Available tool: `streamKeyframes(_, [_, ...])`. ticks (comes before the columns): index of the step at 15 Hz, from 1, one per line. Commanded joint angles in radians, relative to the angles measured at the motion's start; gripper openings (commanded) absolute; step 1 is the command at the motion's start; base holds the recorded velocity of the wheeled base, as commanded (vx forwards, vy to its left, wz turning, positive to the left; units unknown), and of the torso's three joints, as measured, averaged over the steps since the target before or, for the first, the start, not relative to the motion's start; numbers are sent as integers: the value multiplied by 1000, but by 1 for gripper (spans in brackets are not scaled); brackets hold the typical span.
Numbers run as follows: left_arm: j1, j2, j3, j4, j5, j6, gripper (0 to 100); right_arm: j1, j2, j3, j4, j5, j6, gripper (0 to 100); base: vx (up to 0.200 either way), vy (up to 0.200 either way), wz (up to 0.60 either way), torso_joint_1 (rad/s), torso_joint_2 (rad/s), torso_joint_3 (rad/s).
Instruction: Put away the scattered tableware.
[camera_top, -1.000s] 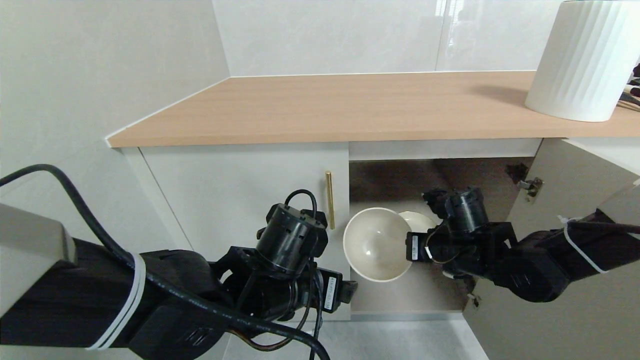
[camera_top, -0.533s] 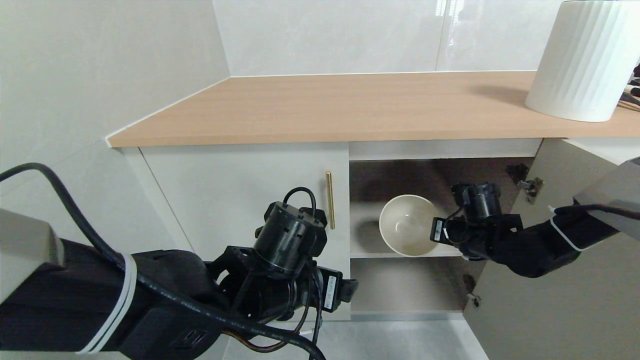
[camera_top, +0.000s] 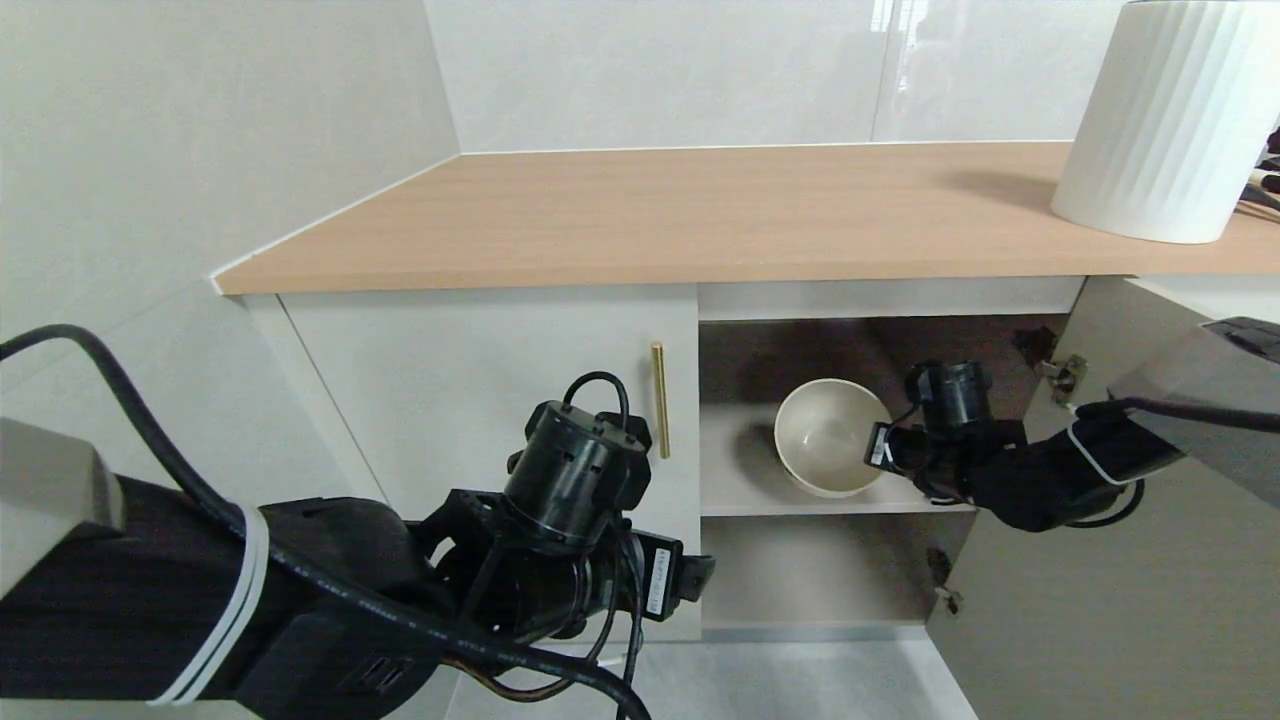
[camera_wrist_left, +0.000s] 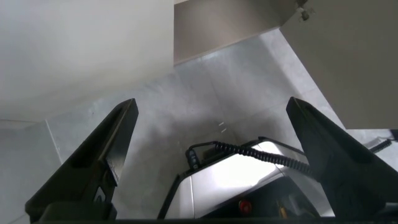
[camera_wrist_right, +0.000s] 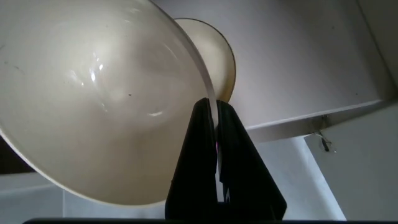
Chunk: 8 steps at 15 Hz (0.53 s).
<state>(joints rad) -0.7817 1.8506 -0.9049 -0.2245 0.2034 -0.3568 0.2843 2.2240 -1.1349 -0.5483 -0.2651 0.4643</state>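
Since the bowl (camera_top: 825, 450) is round, it has no long axis to line up; what counts is its tilt and where its rim is pinched. It sits at centre right of the head view, inside the open cupboard, low over the middle shelf (camera_top: 735, 480). The right hand (camera_top: 882, 450) is clenched on the rim, just to the right of the bowl in the frame, so the bowl lies to the left of that hand, deeper across the shelf.

The bowl's mouth faces up and tips somewhat toward the camera rather than lying level. Whether its foot already touches the shelf cannot be told from here. In the right wrist view a dark finger (camera_wrist_right: 214, 155) runs up over the rim of the bowl (camera_wrist_right: 93, 93), and a second pale dish (camera_wrist_right: 219, 56) lies on the shelf just beyond it. The coming set-down probably turns on that gap: the bowl should be levelled and lowered either clear of that dish or squarely into it.

The left hand (camera_wrist_left: 214, 165) is released, its fingers spread wide over the floor. It hangs at lower centre of the head view before the shut left door (camera_top: 480, 400), well apart from the bowl, so the right arm is plainly the nearer one.
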Motion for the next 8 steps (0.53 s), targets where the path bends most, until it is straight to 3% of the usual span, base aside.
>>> streamKeyframes(1, [1,-2,0,-1,1,-1,100,-17,59,-46,-1,0,10,0,0,0,0,0,0,0])
streamKeyframes(8, [4,-7,-5,-3,-1,-14,100,-34,105,-134,74,10,51,0,0,0,0,0,0,0])
